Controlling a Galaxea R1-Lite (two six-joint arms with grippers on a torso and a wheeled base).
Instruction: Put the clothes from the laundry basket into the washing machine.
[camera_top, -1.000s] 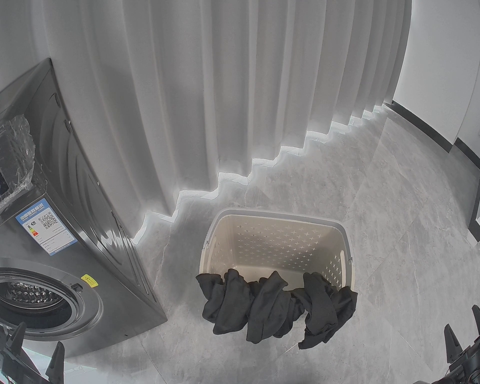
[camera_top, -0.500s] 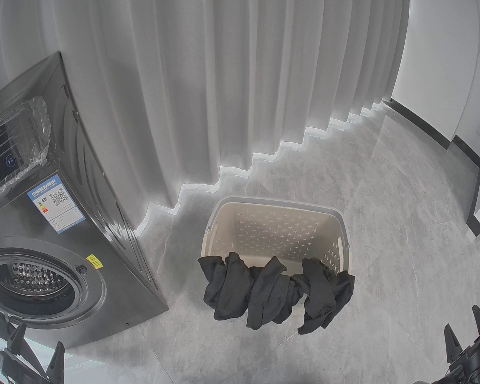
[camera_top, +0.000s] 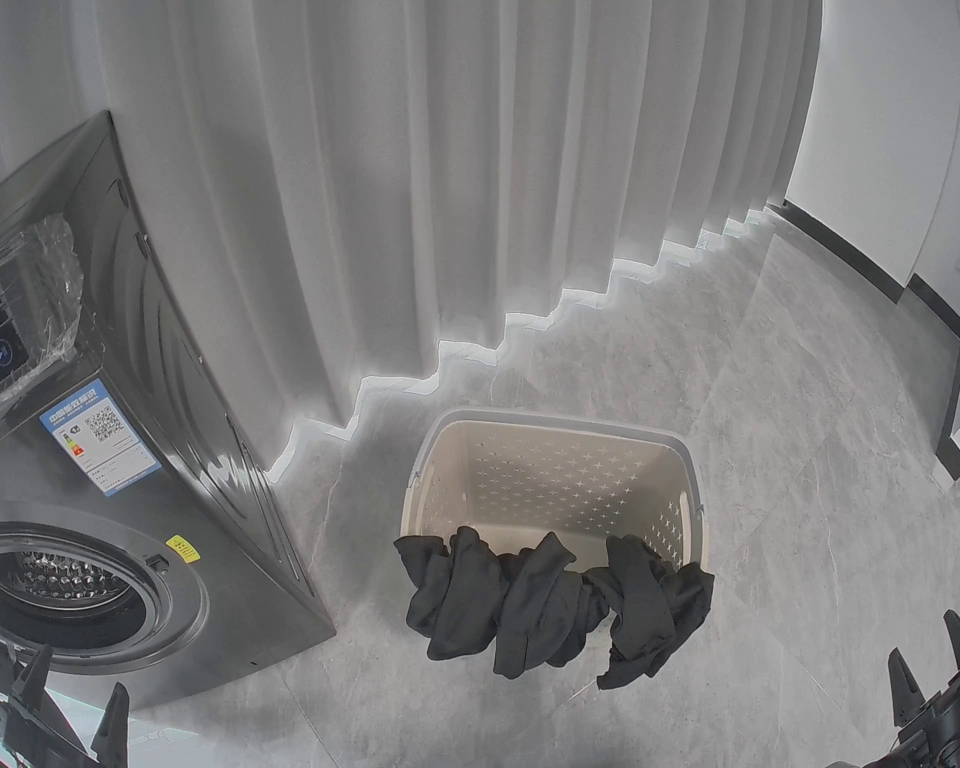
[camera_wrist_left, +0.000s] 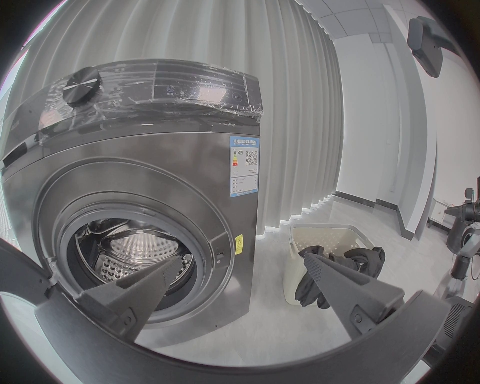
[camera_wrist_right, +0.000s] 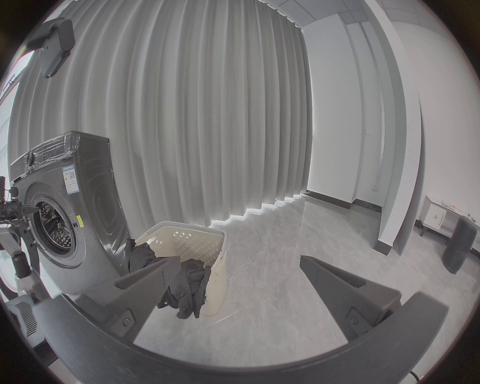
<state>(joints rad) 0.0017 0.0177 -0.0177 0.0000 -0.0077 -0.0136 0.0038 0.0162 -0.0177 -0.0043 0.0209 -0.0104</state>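
- Head view: black clothes (camera_top: 545, 605) drape over the near rim of the basket (camera_top: 560, 425). The washer (camera_top: 150, 400) stands at the basket's 9 o'clock.
- Left wrist view: the left pincer (camera_wrist_left: 241, 258) is spread wide and empty, facing the drum (camera_wrist_left: 140, 250).
- Right wrist view: the right pincer (camera_wrist_right: 239, 260) is spread wide and empty, with the basket beyond it.

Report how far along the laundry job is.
Done: only the setup. The washing machine has its drum open, with no clothes visible inside. In hand: nothing; the left hand and right hand are open and empty. Left: everything. The dark clothes hang over the near rim of the laundry basket, not yet picked up.
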